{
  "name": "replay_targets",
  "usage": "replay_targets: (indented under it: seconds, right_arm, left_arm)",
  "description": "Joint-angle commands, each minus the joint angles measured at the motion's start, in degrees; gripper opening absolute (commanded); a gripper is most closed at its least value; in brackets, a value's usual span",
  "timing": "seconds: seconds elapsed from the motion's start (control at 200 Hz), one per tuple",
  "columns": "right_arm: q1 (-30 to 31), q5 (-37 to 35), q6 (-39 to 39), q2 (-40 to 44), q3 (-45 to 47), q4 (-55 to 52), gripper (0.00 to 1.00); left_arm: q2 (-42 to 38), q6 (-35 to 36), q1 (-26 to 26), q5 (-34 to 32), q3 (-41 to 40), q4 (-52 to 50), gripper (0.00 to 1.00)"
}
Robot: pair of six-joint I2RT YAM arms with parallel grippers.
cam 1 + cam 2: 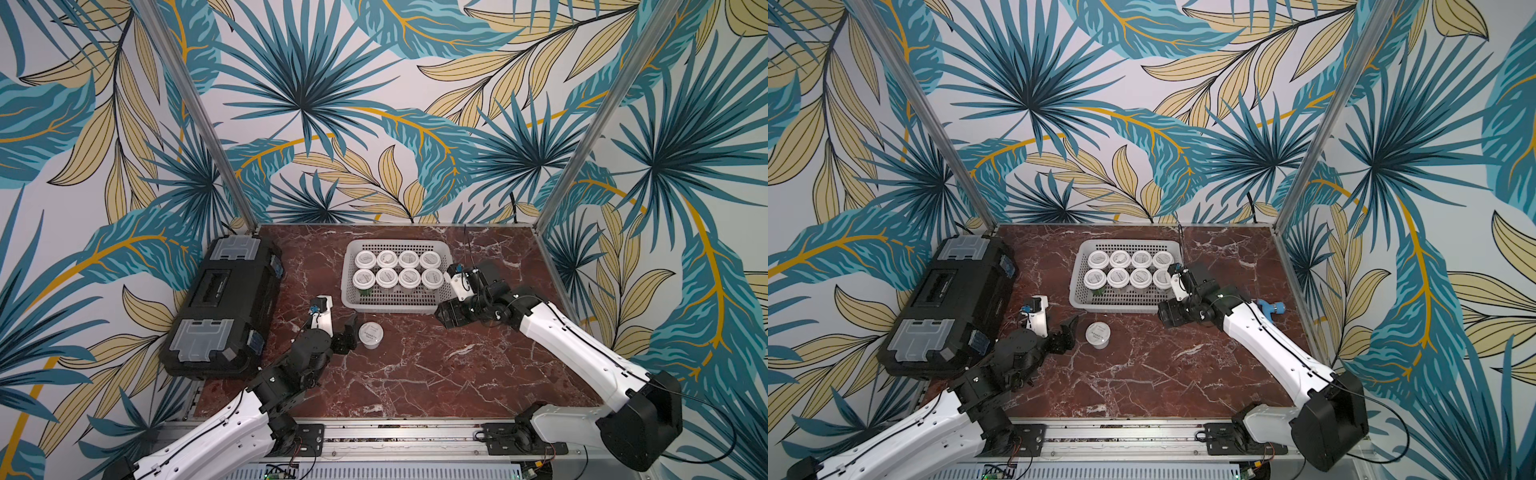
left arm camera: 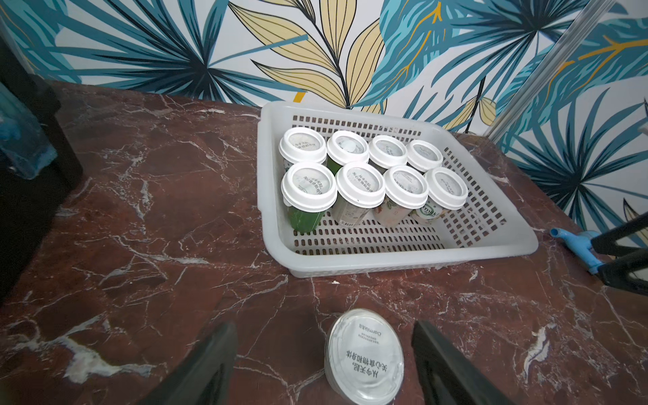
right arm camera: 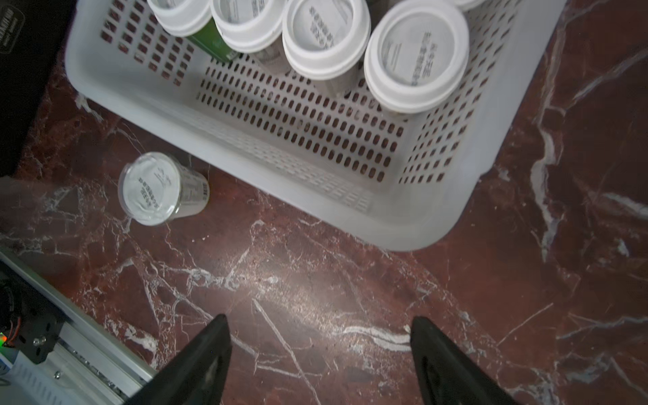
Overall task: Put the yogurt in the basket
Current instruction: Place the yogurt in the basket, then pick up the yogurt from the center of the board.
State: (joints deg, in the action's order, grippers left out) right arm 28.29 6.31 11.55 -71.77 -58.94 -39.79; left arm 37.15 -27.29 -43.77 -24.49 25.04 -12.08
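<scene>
One yogurt [image 1: 370, 334] [image 1: 1098, 334] stands alone on the marble, in front of the basket [image 1: 395, 308] [image 1: 1121, 308]. Several more yogurt cups [image 1: 386, 277] [image 2: 357, 186] stand in two rows at the back of the basket. My left gripper [image 1: 349, 330] [image 2: 324, 328] is open, just left of the lone cup. In the left wrist view that cup [image 2: 364, 354] shows between the fingertips, untouched, nearer one finger. My right gripper [image 1: 444, 316] [image 3: 319, 321] is open and empty over bare marble by the basket's front right corner [image 3: 413, 224].
A big black case [image 1: 224, 307] [image 1: 951, 307] lies along the left side, close to my left arm. A small blue object [image 1: 1271, 308] [image 2: 575, 245] lies on the marble right of the basket, behind my right arm. A metal rail [image 1: 395, 436] borders the front edge.
</scene>
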Motion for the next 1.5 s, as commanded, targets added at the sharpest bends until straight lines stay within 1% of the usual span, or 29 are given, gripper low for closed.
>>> replay_targets:
  seconds: [0.0,0.065,0.115,0.16,0.26,0.371,0.496,0.511,0.541,0.706,1.042,1.202,1.287,1.337,1.357,1.407,1.498]
  right_arm:
    - [0.5,2.4,4.2,5.9,7.4,8.2,0.83]
    - [0.8,4.0,6.6,9.0,11.9,12.5,0.81]
    - [1.2,4.5,8.3,11.0,15.3,15.7,0.80]
    - [1.9,3.4,9.5,12.5,17.9,17.8,0.78]
    - [3.6,-2.0,10.4,16.5,21.0,19.4,0.77]
    - [3.8,-5.4,10.8,21.1,23.7,20.5,0.77]
    - [3.7,-5.8,10.9,22.8,25.3,21.5,0.77]
    - [3.8,-5.7,11.0,22.9,25.4,21.5,0.77]
    - [3.7,-5.9,10.9,22.9,25.4,21.5,0.77]
    - [3.8,-5.9,10.8,21.8,25.5,22.2,0.77]
    - [3.8,-5.1,10.1,19.1,24.9,22.8,0.77]
    - [3.8,-4.4,9.7,17.2,24.3,22.9,0.77]
    - [3.8,-4.2,9.6,16.8,24.1,22.9,0.77]
    - [3.8,-4.0,9.5,16.6,24.1,23.0,0.78]
    - [3.8,-4.0,9.5,16.4,24.0,23.0,0.78]
    - [3.8,-3.9,9.5,16.1,23.9,23.0,0.78]
    - [3.8,-3.8,9.4,15.5,23.8,23.1,0.78]
  left_arm:
    - [0.6,-0.8,0.2,3.3,5.3,-14.0,0.83]
    - [3.2,-0.7,0.2,4.8,8.6,-19.3,0.83]
    - [6.0,-0.4,0.2,6.7,11.3,-22.7,0.81]
    - [8.6,0.1,0.2,9.0,13.7,-25.1,0.78]
    - [14.4,0.2,0.2,14.1,18.0,-27.9,0.74]
    - [19.2,0.7,-0.1,16.3,19.7,-27.7,0.74]
    - [24.3,1.0,-0.1,18.0,20.6,-25.5,0.73]
    - [25.0,1.0,-0.2,19.6,20.7,-25.3,0.72]
    - [26.5,0.9,-0.3,20.2,21.3,-25.1,0.71]
    - [33.0,1.0,-2.1,19.5,24.8,-26.3,0.68]
    - [43.6,3.1,-2.3,18.8,32.2,-30.7,0.68]
    - [47.5,3.6,-2.3,19.0,34.7,-30.9,0.68]
    - [48.4,4.0,-2.4,18.8,35.7,-31.6,0.69]
    - [48.2,3.9,-2.4,18.8,35.9,-31.8,0.72]
    - [48.1,4.0,-2.4,17.0,35.9,-32.0,0.73]
    - [47.7,4.1,-2.4,16.4,36.3,-32.6,0.77]
    - [46.6,4.2,-2.4,15.9,36.7,-33.6,0.78]
